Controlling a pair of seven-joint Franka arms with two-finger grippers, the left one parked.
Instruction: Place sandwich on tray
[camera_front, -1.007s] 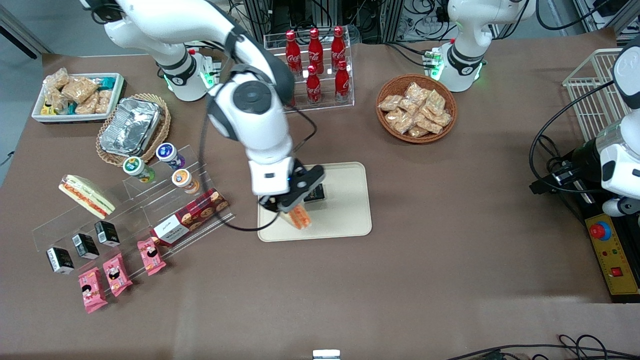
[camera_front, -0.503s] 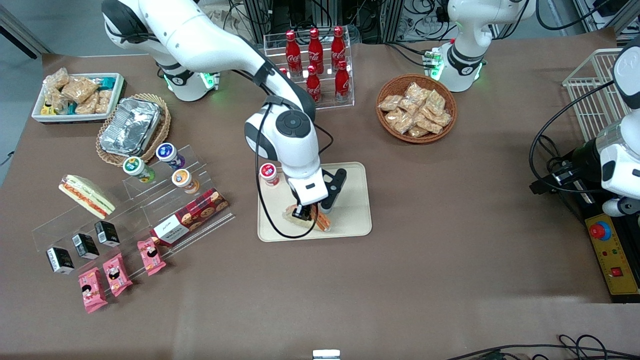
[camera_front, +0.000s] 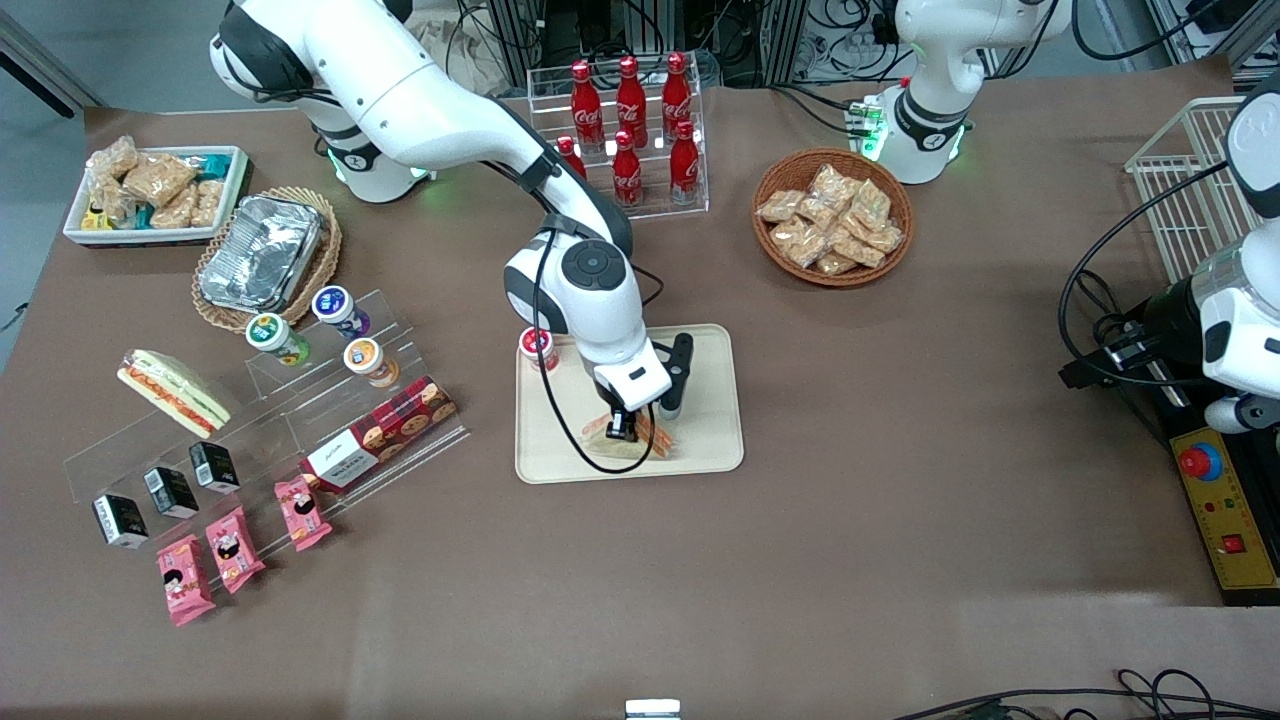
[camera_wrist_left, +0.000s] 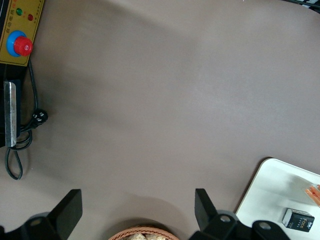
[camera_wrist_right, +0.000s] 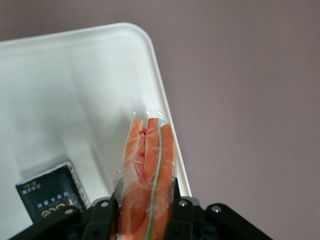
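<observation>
Clamping sandwich – gripper over tray

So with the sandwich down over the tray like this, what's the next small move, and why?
Probably open the fingers and let go. The gripper is shut on the wrapped sandwich, which the camera views show low over the cream tray, inside its rim and beside the small black packet. Whether it touches the tray isn't clear.

cream tray, orange sandwich (green stripe)
</observation>
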